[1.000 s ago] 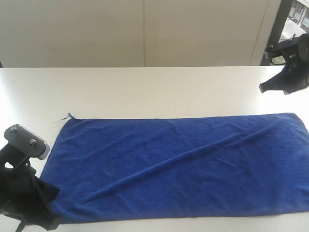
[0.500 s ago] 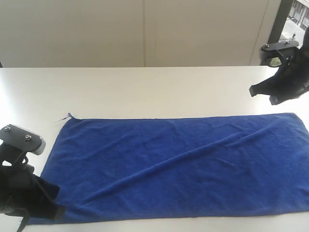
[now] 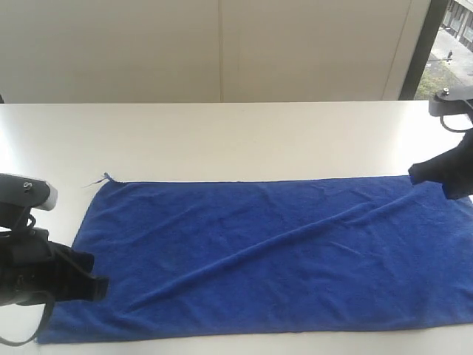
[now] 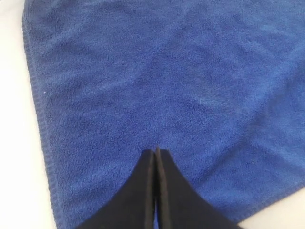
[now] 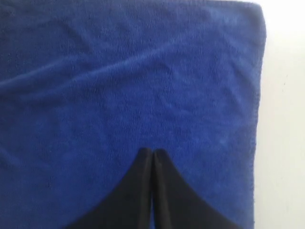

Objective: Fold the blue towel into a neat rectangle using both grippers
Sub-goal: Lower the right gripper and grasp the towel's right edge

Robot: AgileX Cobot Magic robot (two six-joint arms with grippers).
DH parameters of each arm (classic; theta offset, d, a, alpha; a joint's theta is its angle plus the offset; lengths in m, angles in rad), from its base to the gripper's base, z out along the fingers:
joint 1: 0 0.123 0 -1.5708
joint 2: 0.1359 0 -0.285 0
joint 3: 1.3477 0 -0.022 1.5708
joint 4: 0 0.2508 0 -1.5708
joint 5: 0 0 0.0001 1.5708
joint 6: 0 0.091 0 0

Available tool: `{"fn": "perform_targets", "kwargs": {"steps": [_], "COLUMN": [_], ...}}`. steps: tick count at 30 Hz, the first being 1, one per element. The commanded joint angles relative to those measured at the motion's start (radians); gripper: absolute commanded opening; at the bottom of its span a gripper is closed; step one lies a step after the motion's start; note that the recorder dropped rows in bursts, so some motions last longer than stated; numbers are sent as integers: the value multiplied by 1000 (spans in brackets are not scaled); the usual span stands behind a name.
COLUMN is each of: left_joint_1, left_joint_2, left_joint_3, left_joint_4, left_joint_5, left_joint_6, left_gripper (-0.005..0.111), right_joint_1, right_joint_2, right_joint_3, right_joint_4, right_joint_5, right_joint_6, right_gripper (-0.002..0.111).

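Zero folds yet: blue towel [image 3: 273, 251] lies spread flat. Left gripper [image 4: 156, 152] and right gripper [image 5: 151, 153] pinched closed, empty, above opposite ends.

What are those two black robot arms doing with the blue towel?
Two robot arms look ready to fold a blue towel. It lies spread flat on the white table, one long wrinkle across it. The left gripper and right gripper are over opposite ends, both shut, holding nothing.

towel [image 3: 273, 251] on table [image 3: 222, 140], left pincer [image 3: 97, 285], right pincer [image 3: 415, 176] over opposite ends
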Motion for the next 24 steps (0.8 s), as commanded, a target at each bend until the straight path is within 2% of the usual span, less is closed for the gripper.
{"fn": "perform_targets", "kwargs": {"steps": [1, 5, 10, 13, 17, 24], "left_joint_1": [-4, -4, -4, -4, -4, -4], "left_joint_2": [-8, -8, -8, -8, -8, -8], "left_joint_3": [4, 6, 6, 7, 7, 6], "left_joint_4": [-4, -4, 3, 3, 3, 3], "left_joint_5": [66, 139, 192, 198, 198, 198], "left_joint_6": [-12, 0, 0, 0, 0, 8], "left_gripper": [0, 0, 0, 0, 0, 0], "right_joint_1": [3, -18, -130, -193, -245, -256], "right_joint_2": [-14, 14, 48, 93, 176, 307], "right_joint_3": [63, 72, 45, 11, -34, -120], "right_joint_4": [-8, -39, -35, -9, 79, 72], "right_joint_5": [-27, -42, -30, -2, 0, -28], "right_joint_6": [64, 80, 70, 0, -93, -124], "right_gripper": [0, 5, 32, 46, 47, 47]}}
